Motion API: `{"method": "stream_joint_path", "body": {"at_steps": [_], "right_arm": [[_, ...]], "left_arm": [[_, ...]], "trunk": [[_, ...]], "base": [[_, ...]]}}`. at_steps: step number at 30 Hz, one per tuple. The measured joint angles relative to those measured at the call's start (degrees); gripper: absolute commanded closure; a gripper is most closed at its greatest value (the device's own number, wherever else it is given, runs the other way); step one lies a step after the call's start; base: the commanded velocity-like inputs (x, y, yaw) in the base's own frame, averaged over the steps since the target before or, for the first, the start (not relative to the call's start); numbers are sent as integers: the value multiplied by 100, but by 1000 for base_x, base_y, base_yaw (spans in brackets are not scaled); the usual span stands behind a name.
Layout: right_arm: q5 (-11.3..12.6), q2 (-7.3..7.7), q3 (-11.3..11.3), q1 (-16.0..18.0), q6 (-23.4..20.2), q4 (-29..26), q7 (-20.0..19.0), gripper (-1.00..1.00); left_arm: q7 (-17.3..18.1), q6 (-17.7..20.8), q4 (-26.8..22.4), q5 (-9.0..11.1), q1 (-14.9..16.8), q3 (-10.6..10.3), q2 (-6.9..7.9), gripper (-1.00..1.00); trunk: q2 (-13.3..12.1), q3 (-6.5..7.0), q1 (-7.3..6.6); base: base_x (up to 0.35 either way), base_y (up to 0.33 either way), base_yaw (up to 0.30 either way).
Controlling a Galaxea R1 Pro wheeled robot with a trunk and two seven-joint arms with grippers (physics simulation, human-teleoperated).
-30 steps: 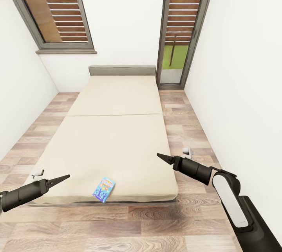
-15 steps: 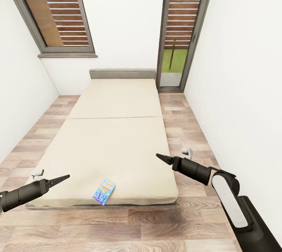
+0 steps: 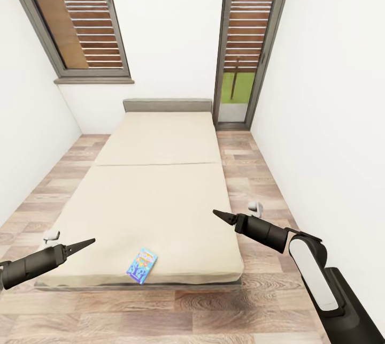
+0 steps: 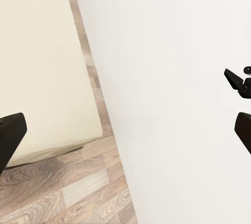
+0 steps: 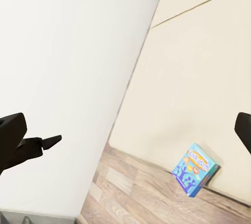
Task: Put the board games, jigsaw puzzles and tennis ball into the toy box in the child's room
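compared with one second ago, the whole view has shifted: the bed (image 3: 160, 194) looks a little farther, so the camera moved, not the things. one small blue board game (image 3: 141, 266) lies at the near edge of the mattress, between the two arms. left gripper (image 3: 85, 242) and right gripper (image 3: 221, 215) both look open and hold nothing. i judge the pick-up is not yet begun.

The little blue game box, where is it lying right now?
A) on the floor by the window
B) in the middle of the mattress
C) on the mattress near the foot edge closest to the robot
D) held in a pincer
C: the blue board game lies flat on the bed just inside its near edge, between the two arms, with nothing gripping it.
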State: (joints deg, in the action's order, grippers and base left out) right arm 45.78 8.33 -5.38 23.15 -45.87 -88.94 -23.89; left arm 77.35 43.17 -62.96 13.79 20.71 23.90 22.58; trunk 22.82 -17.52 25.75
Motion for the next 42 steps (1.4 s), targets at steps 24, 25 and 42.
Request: {"method": "stream_joint_path", "body": {"at_steps": [24, 25, 42], "right_arm": [[-3, -1, 0, 0, 0, 2, 35, -100], [-4, -1, -1, 0, 0, 2, 36, -100], [-11, 4, -9, 0, 209, 76, 25, -100]], "left_arm": [[16, 0, -4, 0, 0, 0, 0, -100], [17, 0, -4, 0, 0, 0, 0, -100], [27, 0, -7, -3, -1, 4, 6, -100]], "trunk": [[0, 228, 0], [0, 237, 0], [-1, 398, 0]], "base": [[0, 0, 0], [0, 0, 0], [0, 119, 0]]}}
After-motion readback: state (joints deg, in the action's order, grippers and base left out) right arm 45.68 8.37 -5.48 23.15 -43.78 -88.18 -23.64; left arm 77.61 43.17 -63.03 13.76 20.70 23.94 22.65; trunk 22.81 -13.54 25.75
